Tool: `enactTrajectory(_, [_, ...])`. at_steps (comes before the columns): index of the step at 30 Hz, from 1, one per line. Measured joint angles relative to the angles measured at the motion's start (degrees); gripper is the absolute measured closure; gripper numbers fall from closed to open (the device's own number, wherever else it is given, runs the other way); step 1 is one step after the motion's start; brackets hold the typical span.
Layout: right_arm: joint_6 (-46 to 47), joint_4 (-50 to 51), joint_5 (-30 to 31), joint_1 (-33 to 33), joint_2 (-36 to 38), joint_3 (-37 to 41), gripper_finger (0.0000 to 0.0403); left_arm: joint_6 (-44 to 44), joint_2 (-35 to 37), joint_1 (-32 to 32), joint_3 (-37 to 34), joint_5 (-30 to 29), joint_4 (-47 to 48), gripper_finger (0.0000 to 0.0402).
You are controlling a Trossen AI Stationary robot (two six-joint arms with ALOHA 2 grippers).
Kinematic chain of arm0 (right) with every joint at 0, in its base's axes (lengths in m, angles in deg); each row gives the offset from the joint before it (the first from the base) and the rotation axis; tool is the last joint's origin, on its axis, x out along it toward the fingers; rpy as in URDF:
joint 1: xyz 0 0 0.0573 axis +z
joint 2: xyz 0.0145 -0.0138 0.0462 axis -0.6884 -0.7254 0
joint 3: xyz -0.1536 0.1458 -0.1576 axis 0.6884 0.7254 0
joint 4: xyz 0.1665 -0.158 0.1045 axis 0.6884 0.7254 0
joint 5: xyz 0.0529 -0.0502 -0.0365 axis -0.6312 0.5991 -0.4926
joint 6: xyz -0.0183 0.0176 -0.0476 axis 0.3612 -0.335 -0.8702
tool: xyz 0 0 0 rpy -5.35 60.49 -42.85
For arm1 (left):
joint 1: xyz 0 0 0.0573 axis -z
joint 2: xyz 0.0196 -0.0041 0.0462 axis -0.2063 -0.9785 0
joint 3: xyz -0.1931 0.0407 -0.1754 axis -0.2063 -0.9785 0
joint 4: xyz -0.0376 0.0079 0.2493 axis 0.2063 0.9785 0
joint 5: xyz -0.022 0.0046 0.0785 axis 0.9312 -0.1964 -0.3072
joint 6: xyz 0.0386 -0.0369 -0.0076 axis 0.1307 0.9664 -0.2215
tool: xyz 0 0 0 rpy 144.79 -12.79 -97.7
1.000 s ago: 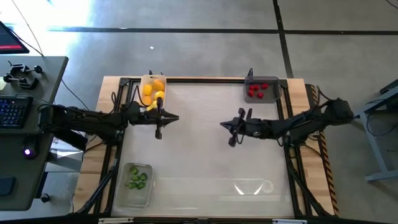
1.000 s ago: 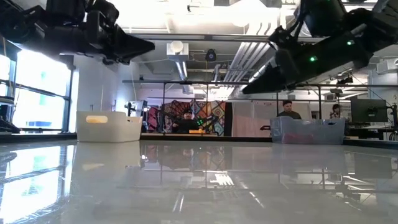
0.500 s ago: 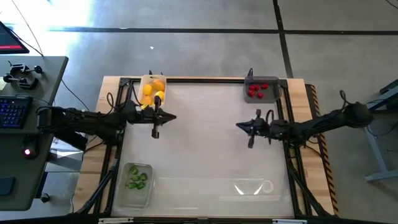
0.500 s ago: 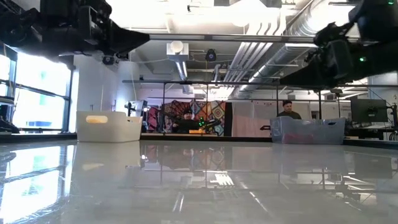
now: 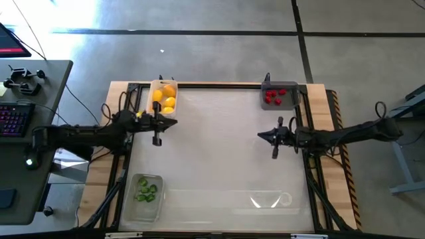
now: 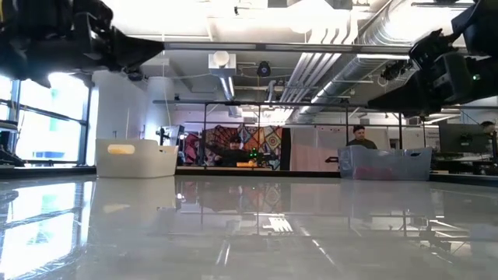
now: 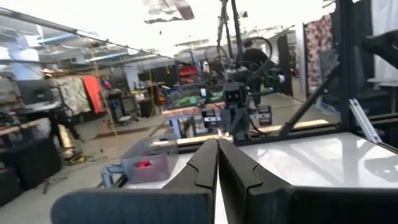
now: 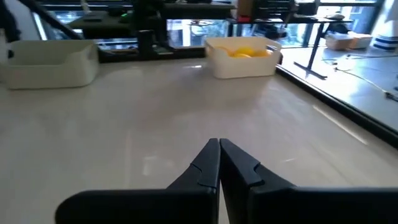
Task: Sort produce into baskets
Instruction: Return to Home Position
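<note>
The white tray (image 5: 163,97) at the far left holds yellow and orange fruit (image 5: 163,97). The dark grey tray (image 5: 279,96) at the far right holds red berries (image 5: 273,97). The clear tray (image 5: 145,196) at the near left holds green pieces (image 5: 147,190). My left gripper (image 5: 157,129) is shut and empty above the table, just near of the white tray. My right gripper (image 5: 273,139) is shut and empty above the table's right part, near of the grey tray. The shut fingers show in the left wrist view (image 7: 217,158) and the right wrist view (image 8: 219,158).
The white tabletop (image 5: 219,153) lies bare between the two grippers. A bright glare patch (image 5: 269,199) lies near the front edge. Wooden side rails (image 5: 332,113) and black frame bars border the table. People and benches show in the room beyond (image 6: 358,140).
My left gripper has drawn back toward the table's left edge, and my right gripper toward the right edge. The gap between them has widened. Both have stayed shut and empty. The trays and fruit have not moved.
</note>
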Motion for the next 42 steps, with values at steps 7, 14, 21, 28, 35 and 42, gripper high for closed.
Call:
enactTrajectory(7, [-1.76, 6.19, -3.21, -6.06, 7.43, 0.00, 0.0403, 1.66, 8.21, -3.74, -3.99, 2.88, 1.82, 0.0401])
enactTrajectory(14, [-4.09, 9.97, -8.19, -12.66, 14.52, 0.00, 0.0403, 3.45, 16.25, -7.11, -3.99, 8.23, 13.87, 0.0401])
enactTrajectory(21, [-5.59, 12.98, -9.70, -17.49, 20.11, 0.02, 0.0403, 4.08, 26.08, -9.34, -3.97, 8.96, 26.27, 0.0401])
enactTrajectory(28, [-5.45, 13.82, -10.43, -20.58, 22.99, 0.02, 0.0403, 4.48, 39.98, -9.43, -3.88, 1.86, 36.56, 0.0401])
enactTrajectory(35, [-6.35, 13.64, -6.47, -22.26, 23.80, 0.04, 0.0403, 8.02, 43.70, -7.57, -3.85, -9.38, 41.22, 0.0401])
enactTrajectory(42, [-3.94, 12.99, -4.72, -22.63, 24.02, 0.04, 0.0403, 6.56, 44.02, -2.63, -3.84, -22.10, 43.61, 0.0401])
